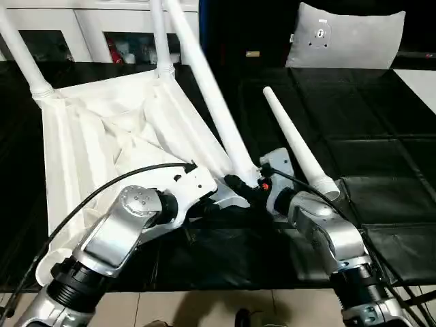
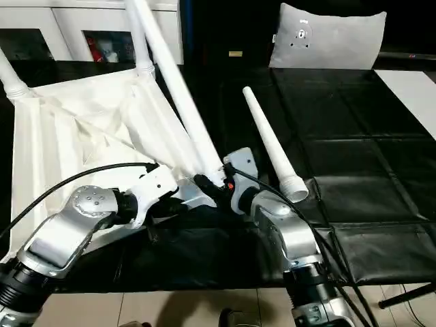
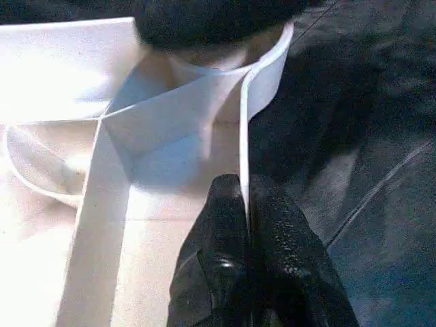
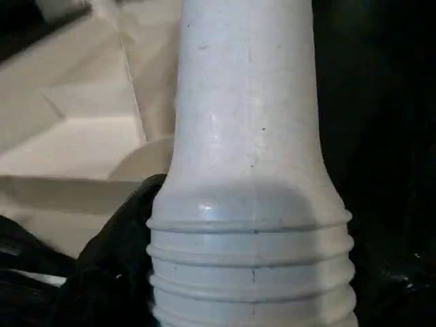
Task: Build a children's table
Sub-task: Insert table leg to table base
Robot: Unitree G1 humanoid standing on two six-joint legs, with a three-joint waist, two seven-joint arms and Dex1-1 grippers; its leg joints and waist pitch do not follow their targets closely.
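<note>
The children's table top [image 1: 102, 129] lies upside down and tilted on the black mat, its ribbed underside showing. Two white legs [image 1: 24, 58] [image 1: 159, 34] stand in the far corner sockets. A third leg [image 1: 211, 102] leans down to the near right corner, and its ribbed base [image 4: 248, 272] looms close in the right wrist view. My right gripper [image 1: 262, 182] is at that base. My left gripper [image 3: 246, 204] is shut on the thin rim of the top [image 3: 242, 136], right beside that corner. A further leg [image 1: 296, 146] lies loose on the mat to the right.
A grey-white cushion [image 1: 347, 37] leans at the back right. A white cabinet [image 1: 88, 27] with glass doors stands behind the table top. The black mat [image 1: 381, 136] spreads out to the right, with pale floor tiles [image 1: 225, 306] at its near edge.
</note>
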